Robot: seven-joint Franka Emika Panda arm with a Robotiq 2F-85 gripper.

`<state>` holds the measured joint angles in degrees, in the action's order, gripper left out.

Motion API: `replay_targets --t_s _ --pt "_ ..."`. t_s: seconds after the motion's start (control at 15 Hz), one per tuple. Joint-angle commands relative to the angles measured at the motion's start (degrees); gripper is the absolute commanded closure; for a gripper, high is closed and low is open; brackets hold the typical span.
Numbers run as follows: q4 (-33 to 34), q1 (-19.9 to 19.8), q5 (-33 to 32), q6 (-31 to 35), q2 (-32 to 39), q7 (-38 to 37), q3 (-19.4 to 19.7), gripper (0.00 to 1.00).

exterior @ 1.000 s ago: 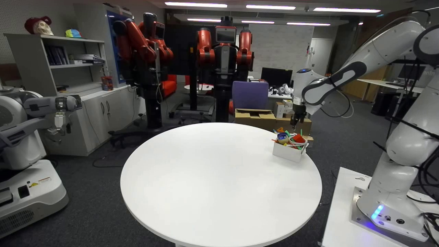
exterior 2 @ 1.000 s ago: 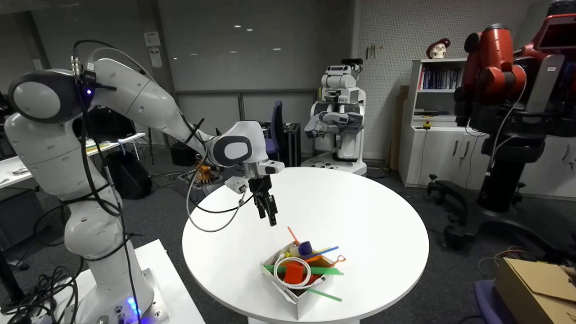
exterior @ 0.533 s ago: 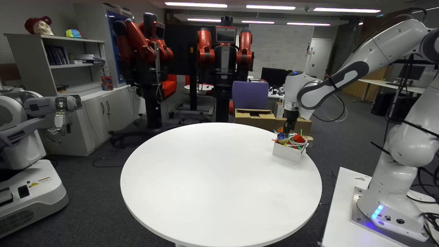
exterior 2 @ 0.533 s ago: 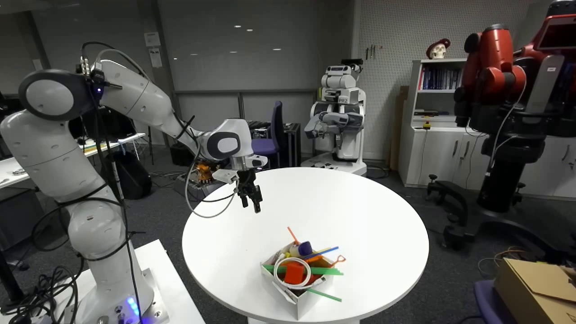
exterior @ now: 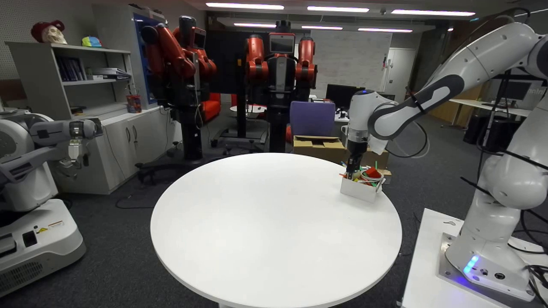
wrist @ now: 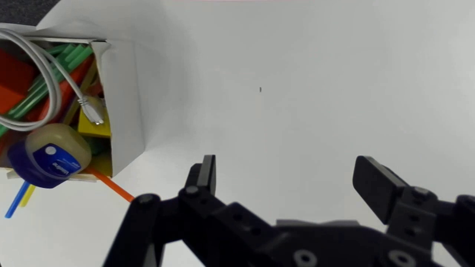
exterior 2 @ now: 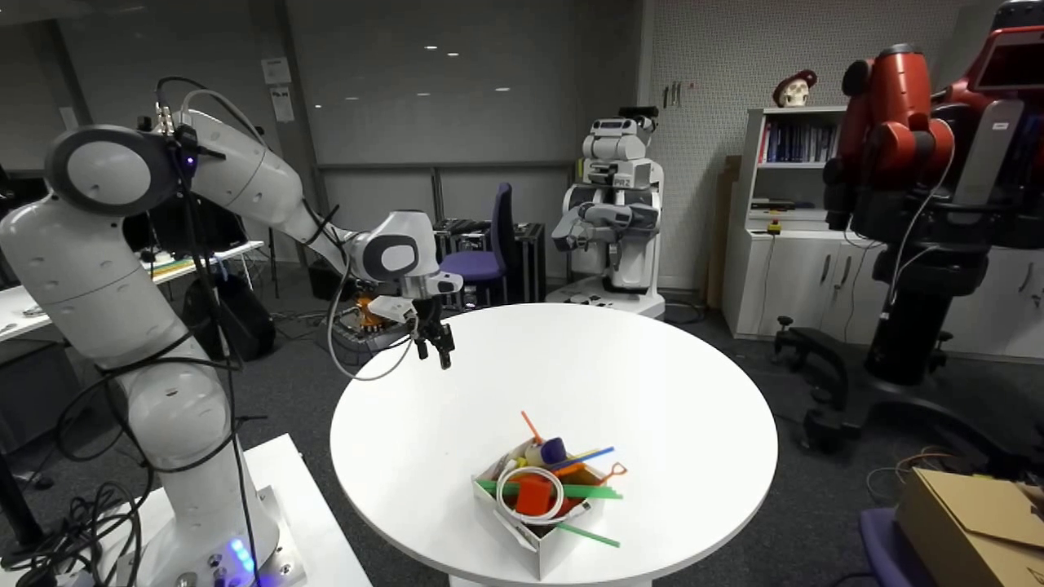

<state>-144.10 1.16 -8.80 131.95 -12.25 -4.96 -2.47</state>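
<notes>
White open-topped cardboard box (wrist: 124,107): beside the black two-finger gripper (wrist: 285,165), apart.
Fingers (wrist: 207,172): spread wide, holding nothing.
Round white table (exterior 2: 652,391): beneath both.
Gripper step, judged: positioning, nothing grasped.
Next move, judged: any pick calls for shifting over the box first.

In an exterior view, white strip lights (exterior: 338,9) glow at top, a grey shelf unit (exterior: 40,79) stands upper left, a purple-backed chair (exterior: 312,118) near centre, dark grey carpet (exterior: 122,239) lower left.
</notes>
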Motion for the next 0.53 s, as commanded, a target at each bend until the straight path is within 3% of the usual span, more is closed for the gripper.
replay_targets --t_s 0.0,0.47 --pt "0.1 0.1 1.1 0.2 0.0 0.1 -0.2 0.00" --pt "0.1 0.1 1.6 0.5 0.0 0.0 -0.2 0.00"
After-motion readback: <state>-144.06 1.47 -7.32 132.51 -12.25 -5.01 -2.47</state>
